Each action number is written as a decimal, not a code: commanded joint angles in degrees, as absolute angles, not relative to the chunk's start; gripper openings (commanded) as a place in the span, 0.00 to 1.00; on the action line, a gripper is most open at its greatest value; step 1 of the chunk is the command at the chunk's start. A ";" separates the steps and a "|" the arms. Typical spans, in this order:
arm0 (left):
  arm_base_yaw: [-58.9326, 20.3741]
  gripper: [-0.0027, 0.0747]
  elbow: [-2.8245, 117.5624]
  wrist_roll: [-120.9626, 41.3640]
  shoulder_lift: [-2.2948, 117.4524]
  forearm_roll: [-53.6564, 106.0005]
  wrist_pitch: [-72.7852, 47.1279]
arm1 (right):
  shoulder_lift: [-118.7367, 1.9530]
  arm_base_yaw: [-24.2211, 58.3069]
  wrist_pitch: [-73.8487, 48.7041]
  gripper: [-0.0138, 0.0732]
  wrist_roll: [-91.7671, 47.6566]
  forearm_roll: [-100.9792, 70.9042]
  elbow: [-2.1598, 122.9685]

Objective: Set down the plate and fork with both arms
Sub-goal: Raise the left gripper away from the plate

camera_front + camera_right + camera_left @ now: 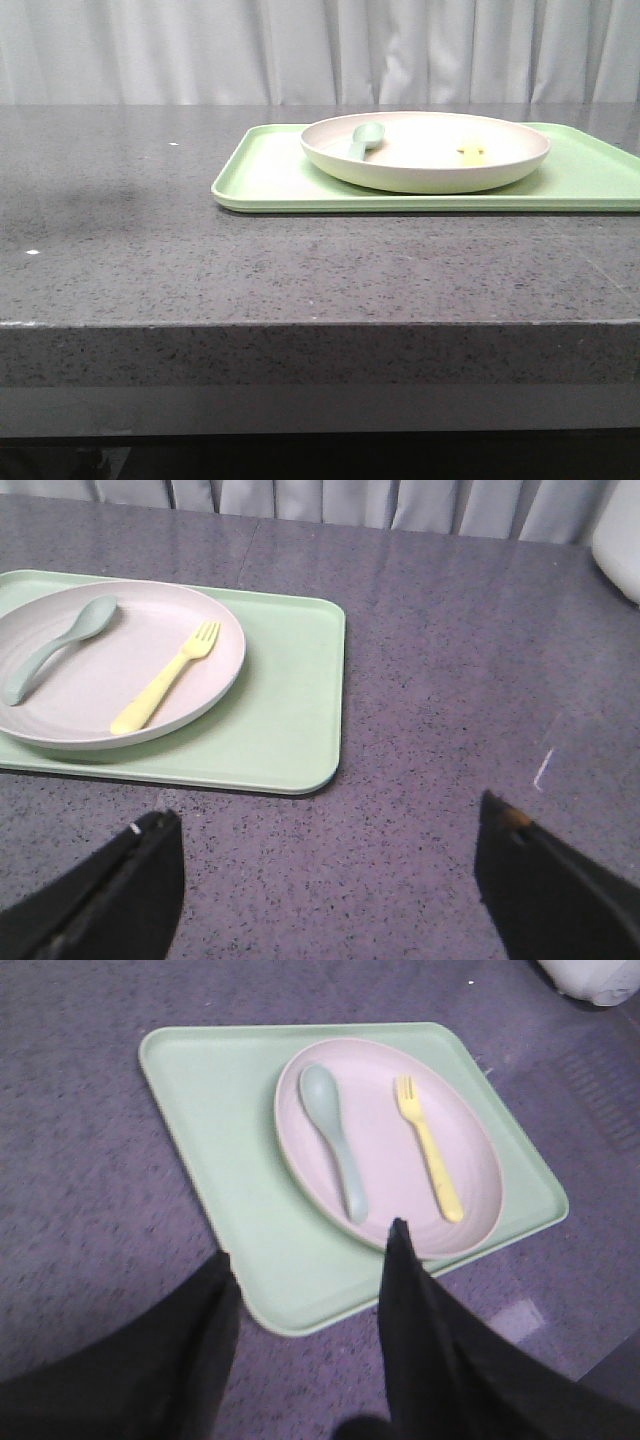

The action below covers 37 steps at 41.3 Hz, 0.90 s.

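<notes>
The cream-white plate (425, 150) rests on the light-green tray (270, 175) at the right of the table. In it lies the yellow fork (430, 1150), also seen as fork (165, 678) and as a yellow speck (472, 151). My left gripper (312, 1245) hovers open above the tray's near corner, nothing between its fingers. Over bare table to the right of the tray, my right gripper (330, 815) is open wide and empty. Neither gripper shows in the front view.
A pale grey-green spoon (335, 1135) lies in the plate beside the fork. The plate (110, 665) sits in the tray's middle. A white object (620, 540) stands at the far right. Grey speckled table (120, 250) stretches left of the tray; curtains hang behind.
</notes>
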<state>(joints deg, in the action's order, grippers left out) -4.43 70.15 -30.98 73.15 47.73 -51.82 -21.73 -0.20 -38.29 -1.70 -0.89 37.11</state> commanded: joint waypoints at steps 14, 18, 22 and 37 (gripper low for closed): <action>-2.34 0.45 57.58 -31.10 59.57 42.92 -52.23 | -22.61 -0.49 -33.71 0.86 -1.76 -0.35 38.97; -2.34 0.45 57.58 -31.10 59.57 42.92 -53.21 | -22.61 -0.49 -33.33 0.86 -1.76 -0.62 38.97; -2.34 0.45 57.58 -31.10 59.57 42.92 -55.83 | -22.61 -0.49 -31.85 0.86 -1.76 -0.75 38.97; -2.34 0.45 57.58 -31.10 59.57 42.92 -55.86 | -22.61 -0.49 -30.29 0.86 -1.76 -0.75 38.97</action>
